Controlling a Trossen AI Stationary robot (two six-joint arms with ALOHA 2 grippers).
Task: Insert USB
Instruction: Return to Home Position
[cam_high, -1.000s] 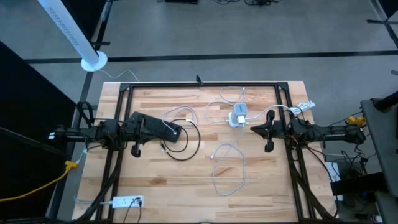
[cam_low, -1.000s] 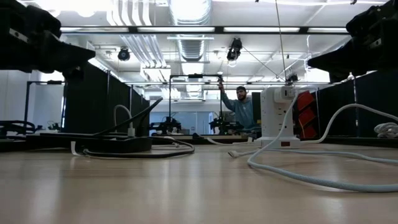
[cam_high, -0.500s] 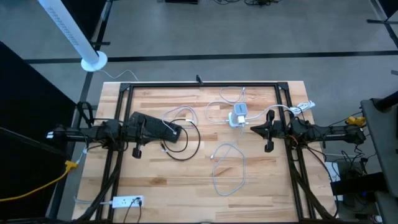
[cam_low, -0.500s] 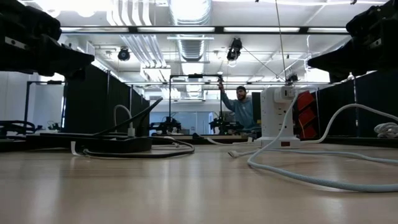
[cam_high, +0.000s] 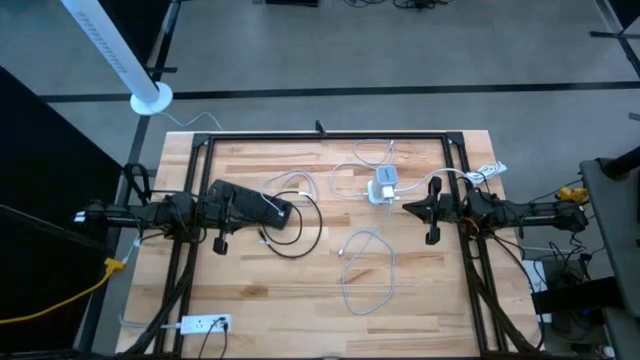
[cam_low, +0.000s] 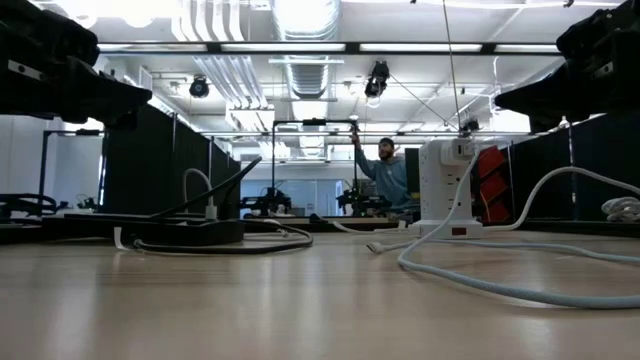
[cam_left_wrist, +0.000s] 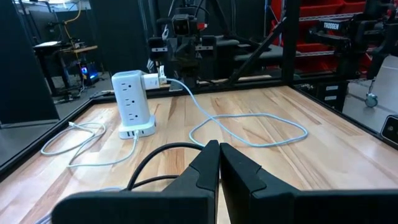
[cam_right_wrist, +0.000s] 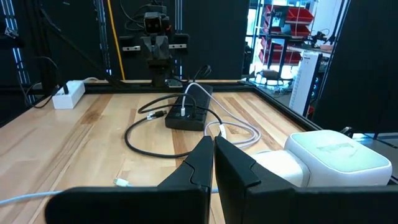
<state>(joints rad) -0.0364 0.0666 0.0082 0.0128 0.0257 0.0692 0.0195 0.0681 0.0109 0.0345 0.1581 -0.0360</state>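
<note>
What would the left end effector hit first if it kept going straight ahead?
Probably the right end effector facing it; the left end effector sits above the black cable, though height is unclear.

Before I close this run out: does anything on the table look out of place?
Only loose cables: the long white one looped mid-table, the black one by the power strip and the white one behind the tower each end in a free plug lying on the wooden table, in no socket. The white tower outlet extension stands upright; the black power strip lies flat.

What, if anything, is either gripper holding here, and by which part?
Nothing is held: the left gripper and the right gripper each have their fingers closed together with nothing between them.
</note>
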